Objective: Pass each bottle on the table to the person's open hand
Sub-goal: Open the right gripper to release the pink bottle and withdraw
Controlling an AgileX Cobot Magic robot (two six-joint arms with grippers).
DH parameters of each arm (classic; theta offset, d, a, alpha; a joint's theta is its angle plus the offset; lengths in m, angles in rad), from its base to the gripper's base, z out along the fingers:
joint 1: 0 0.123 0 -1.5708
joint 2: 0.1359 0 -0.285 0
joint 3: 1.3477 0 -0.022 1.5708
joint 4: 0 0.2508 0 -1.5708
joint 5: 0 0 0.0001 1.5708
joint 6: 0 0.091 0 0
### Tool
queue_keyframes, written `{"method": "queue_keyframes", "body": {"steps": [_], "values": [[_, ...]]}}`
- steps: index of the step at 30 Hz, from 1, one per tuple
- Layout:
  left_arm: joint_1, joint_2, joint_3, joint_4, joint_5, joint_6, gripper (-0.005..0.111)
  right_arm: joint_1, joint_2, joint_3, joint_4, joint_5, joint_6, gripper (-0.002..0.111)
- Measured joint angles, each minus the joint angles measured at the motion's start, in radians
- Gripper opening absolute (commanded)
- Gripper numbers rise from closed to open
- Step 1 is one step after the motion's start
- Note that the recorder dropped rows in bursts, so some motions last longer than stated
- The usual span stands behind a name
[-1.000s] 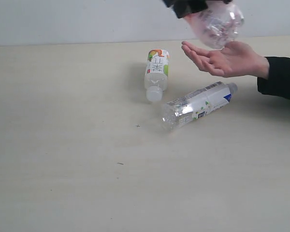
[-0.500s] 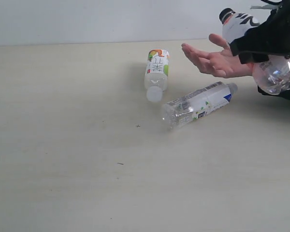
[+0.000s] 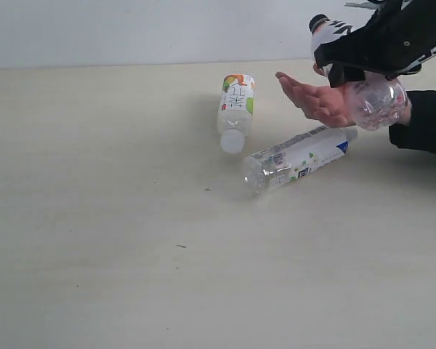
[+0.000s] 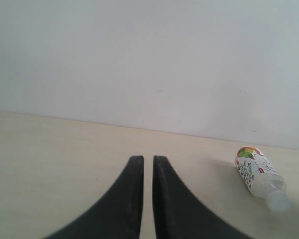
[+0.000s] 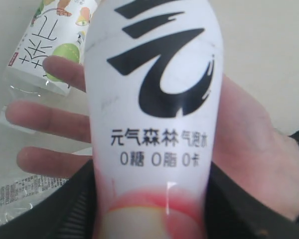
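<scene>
My right gripper [image 3: 381,52] is shut on the pink-label bottle [image 3: 373,102], whose black cap [image 3: 318,22] points up and away. The bottle [image 5: 154,99] lies across the palm of the person's open hand [image 3: 316,102], which is close beneath it [image 5: 249,149]; I cannot tell whether they touch. My right gripper [image 5: 152,211] clasps the bottle's lower body from both sides. A white-green label bottle [image 3: 235,109] and a white-blue label bottle [image 3: 298,156] lie on the table [image 3: 131,240]. My left gripper [image 4: 143,162] hangs shut and empty over the table, with the white-green bottle [image 4: 259,177] off to one side.
The person's black sleeve [image 3: 425,120] rests at the right edge of the table. A pale wall [image 3: 131,29] runs along the far side. The white-blue bottle lies just below the hand, and the white-green one lies to the hand's left.
My right gripper swung the pink-label bottle from above the hand out to the right, then brought it back left and down over the palm. The hand and the two lying bottles stayed put.
</scene>
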Motion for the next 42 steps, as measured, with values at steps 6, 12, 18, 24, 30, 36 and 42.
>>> {"method": "queue_keyframes", "body": {"steps": [6,12,18,24,30,36,42], "values": [[0.000,0.000,0.000,0.000,0.000,0.000,0.010,0.000,0.093,-0.019,0.007,0.028,0.000,0.000],[0.000,0.000,0.000,0.000,0.000,0.000,0.010,0.000,0.102,-0.022,0.007,0.028,0.000,0.033],[0.000,0.000,0.000,0.000,0.000,0.000,0.010,0.000,0.102,-0.022,0.007,0.032,0.000,0.070],[0.000,0.000,0.000,0.000,0.000,0.000,0.010,0.000,0.102,-0.022,0.007,0.034,0.000,0.088],[0.000,0.000,0.000,0.000,0.000,0.000,0.010,0.000,0.035,-0.038,0.007,0.044,-0.009,0.089],[0.000,0.000,0.000,0.000,0.000,0.000,0.010,0.000,-0.177,-0.086,0.076,0.162,-0.157,0.039],[0.000,0.000,0.000,0.000,0.000,0.000,0.010,0.000,-0.371,0.013,0.190,0.205,-0.317,0.002]]}}
